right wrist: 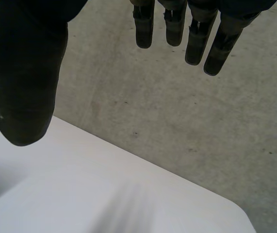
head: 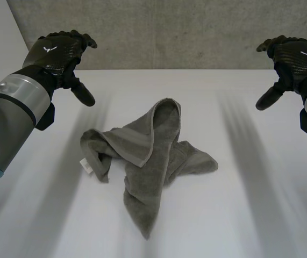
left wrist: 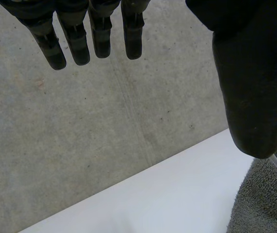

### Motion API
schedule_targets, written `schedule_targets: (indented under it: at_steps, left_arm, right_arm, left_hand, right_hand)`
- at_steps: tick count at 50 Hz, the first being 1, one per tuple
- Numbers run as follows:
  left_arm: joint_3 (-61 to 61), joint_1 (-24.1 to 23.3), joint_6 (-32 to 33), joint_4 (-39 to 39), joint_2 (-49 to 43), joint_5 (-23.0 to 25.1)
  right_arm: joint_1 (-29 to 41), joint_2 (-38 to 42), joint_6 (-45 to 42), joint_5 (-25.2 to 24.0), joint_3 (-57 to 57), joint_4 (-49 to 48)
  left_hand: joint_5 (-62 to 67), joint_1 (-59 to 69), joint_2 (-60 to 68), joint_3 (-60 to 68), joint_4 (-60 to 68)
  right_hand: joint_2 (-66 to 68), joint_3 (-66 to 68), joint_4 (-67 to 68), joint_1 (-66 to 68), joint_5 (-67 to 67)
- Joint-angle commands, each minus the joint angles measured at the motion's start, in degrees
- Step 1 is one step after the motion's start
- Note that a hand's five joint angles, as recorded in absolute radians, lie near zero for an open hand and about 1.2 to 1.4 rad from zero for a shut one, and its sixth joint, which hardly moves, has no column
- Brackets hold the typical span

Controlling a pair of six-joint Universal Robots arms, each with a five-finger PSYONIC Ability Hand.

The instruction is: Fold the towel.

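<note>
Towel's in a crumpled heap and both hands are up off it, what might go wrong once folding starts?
The towel lies twisted, layers overlapping in its middle; a grasp there would likely pinch several layers and drag the heap rather than spread it. Its corners are hard to pick out, except by the white tag, so the open left hand and right hand may grab mismatched edges.
</note>
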Motion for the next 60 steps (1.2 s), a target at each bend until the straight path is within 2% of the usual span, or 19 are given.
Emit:
schedule_targets:
  at_steps: [1,19,25,30,32,33,35,36,39,44,46,50,53,58,60]
  left_arm:
    - [-0.1,0.0,0.1,0.2,0.0,0.0]
    - [-0.9,0.3,0.7,0.6,-0.9,0.9]
    - [-1.0,-0.7,2.1,0.1,-4.6,1.6]
    - [-2.7,-0.9,6.9,-0.1,-7.0,4.8]
    - [-5.0,-1.1,11.9,0.2,-8.2,6.8]
    - [-5.0,-1.1,11.9,0.2,-8.2,6.8]
    - [-6.4,-1.2,16.6,0.6,-9.7,7.7]
    - [-6.4,-1.2,16.6,0.6,-9.7,7.7]
    - [-6.5,-1.1,21.5,1.6,-13.3,7.8]
    - [-6.4,-1.2,24.6,4.0,-16.2,8.2]
    - [-6.4,-1.2,26.0,4.9,-17.4,8.2]
    - [-5.8,-1.3,28.4,5.9,-19.5,8.3]
    - [-4.6,-1.3,29.2,7.4,-21.9,8.3]
    - [-3.4,-1.3,29.3,9.1,-24.6,8.3]
    - [-2.6,-1.3,29.3,9.8,-26.5,8.3]
  right_arm:
    - [-0.2,-0.1,0.0,-2.2,0.8,-0.2]
    - [0.5,0.1,0.0,-2.3,1.9,-0.3]
    - [3.5,4.3,0.1,-2.1,2.0,3.8]
    - [6.6,7.3,0.8,-2.5,2.9,8.9]
    - [7.7,9.0,4.5,-3.5,4.0,9.8]
    - [7.7,9.0,4.5,-3.5,4.0,9.8]
    - [8.2,10.4,9.4,-6.6,4.8,9.8]
    - [8.2,10.5,9.4,-6.6,4.8,9.8]
    - [10.2,12.6,15.1,-10.6,4.6,9.7]
    - [12.4,14.9,18.6,-11.2,4.1,9.7]
    - [15.0,17.6,23.8,-11.8,3.9,9.8]
    - [16.4,19.1,27.2,-11.9,4.2,9.7]
    - [17.7,21.2,29.3,-11.9,4.1,9.7]
    - [19.6,23.5,29.9,-11.7,3.3,8.6]
    - [20.2,25.5,30.6,-11.1,2.3,6.5]
  left_hand:
    - [-3.0,-4.3,-3.9,-3.0,-3.4]
    - [-2.9,-4.2,-3.9,-3.0,-3.4]
    - [-2.8,-4.1,-3.7,-3.0,-3.4]
    - [-2.6,-3.9,-3.5,-3.0,-3.4]
    - [-2.3,-3.6,-3.2,-3.0,-3.4]
    - [-2.3,-3.6,-3.2,-3.0,-3.4]
    - [-1.9,-3.2,-2.9,-3.0,-3.4]
    - [-1.9,-3.2,-2.9,-3.0,-3.4]
    - [-1.8,-3.1,-2.7,-3.0,-3.4]
    - [-0.6,-1.9,-1.5,-3.0,-3.4]
    - [0.1,-1.2,-0.9,-3.0,-3.4]
    - [2.6,1.3,1.7,-3.0,-3.4]
    - [11.3,10.0,10.4,-3.0,-3.4]
    - [17.4,16.1,16.5,-3.0,-3.4]
    - [27.0,25.6,26.0,-3.0,-3.4]
  right_hand:
    - [-4.5,-2.5,-4.4,-4.0,-3.6]
    - [-4.5,-2.5,-4.4,-4.0,-3.6]
    - [-4.5,-2.5,-4.4,-4.0,-3.6]
    - [-4.5,-2.5,-4.4,-4.0,-3.6]
    - [-4.5,-2.5,-4.4,-4.0,-3.6]
    - [-4.5,-2.5,-4.4,-4.0,-3.6]
    - [-4.5,-2.5,-4.4,-4.0,-3.6]
    - [-4.5,-2.5,-4.4,-4.0,-3.6]
    - [-4.5,-2.5,-4.4,-4.0,-3.6]
    - [-4.5,-2.5,-4.4,-4.0,-3.6]
    - [-4.5,-2.5,-4.4,-4.0,-3.6]
    - [-4.5,-2.5,-4.4,-4.0,-3.6]
    - [-3.7,-2.5,-4.4,-3.3,-2.9]
    - [-3.6,-2.5,-4.4,-3.1,-2.7]
    - [-0.9,-2.5,-4.4,-0.4,0.0]
